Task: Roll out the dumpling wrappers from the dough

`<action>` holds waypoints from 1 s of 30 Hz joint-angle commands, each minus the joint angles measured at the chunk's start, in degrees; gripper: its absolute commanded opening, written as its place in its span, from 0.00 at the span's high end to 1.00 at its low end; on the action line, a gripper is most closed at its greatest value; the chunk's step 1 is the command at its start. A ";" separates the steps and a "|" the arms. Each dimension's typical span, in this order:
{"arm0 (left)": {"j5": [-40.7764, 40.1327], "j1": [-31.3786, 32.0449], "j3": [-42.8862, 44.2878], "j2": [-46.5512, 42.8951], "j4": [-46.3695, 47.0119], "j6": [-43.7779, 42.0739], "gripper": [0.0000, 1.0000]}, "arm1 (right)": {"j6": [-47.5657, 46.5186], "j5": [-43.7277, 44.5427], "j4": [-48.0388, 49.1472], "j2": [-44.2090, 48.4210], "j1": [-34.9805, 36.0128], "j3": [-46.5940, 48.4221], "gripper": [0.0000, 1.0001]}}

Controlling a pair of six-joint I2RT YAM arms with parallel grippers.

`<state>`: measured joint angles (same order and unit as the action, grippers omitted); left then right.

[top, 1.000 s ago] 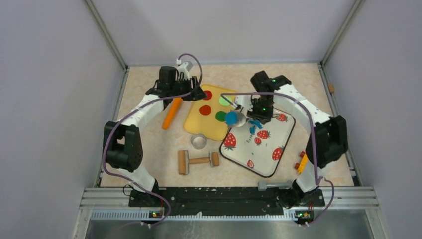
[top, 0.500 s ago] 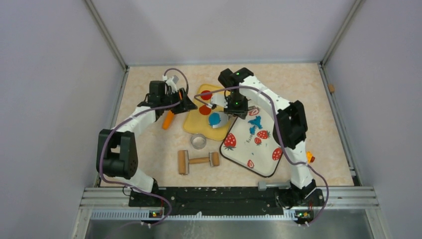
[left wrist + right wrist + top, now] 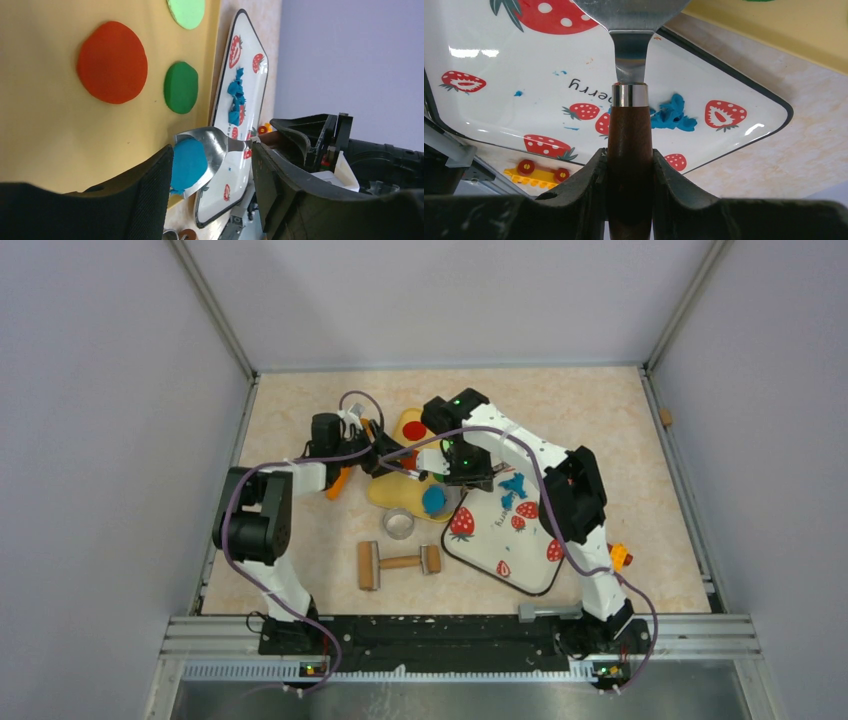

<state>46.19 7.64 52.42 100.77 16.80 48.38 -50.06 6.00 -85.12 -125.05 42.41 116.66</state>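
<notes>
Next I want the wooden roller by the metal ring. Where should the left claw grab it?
Take the wooden roller by its thin middle bar, coming straight down from above, jaws closing across the bar. It lies flat, and the wider ends on either side should keep the grip from sliding.

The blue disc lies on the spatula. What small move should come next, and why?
Probably the left tool should slide the blue disc off the spatula onto the yellow board: its open fingers flank the blade, and bare board lies just beside.
</notes>
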 commanded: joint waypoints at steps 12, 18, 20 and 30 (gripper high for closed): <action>11.45 5.99 8.68 11.34 15.13 13.90 0.41 | 5.94 5.23 -0.94 -4.03 1.61 5.40 1.00; 11.26 7.82 12.02 13.51 8.15 10.79 0.41 | 6.94 5.88 -0.92 -4.62 1.69 7.93 1.00; 10.92 8.48 13.39 14.23 5.62 9.38 0.41 | 7.16 6.48 -0.99 -4.52 1.71 8.05 1.00; 10.16 11.14 16.54 17.72 0.68 7.21 0.34 | 7.54 6.45 -0.84 -3.83 1.71 6.89 1.00</action>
<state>55.59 17.37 67.79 117.51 20.38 58.35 -44.86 10.52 -87.94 -129.75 43.72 121.84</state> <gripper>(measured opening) 0.641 0.300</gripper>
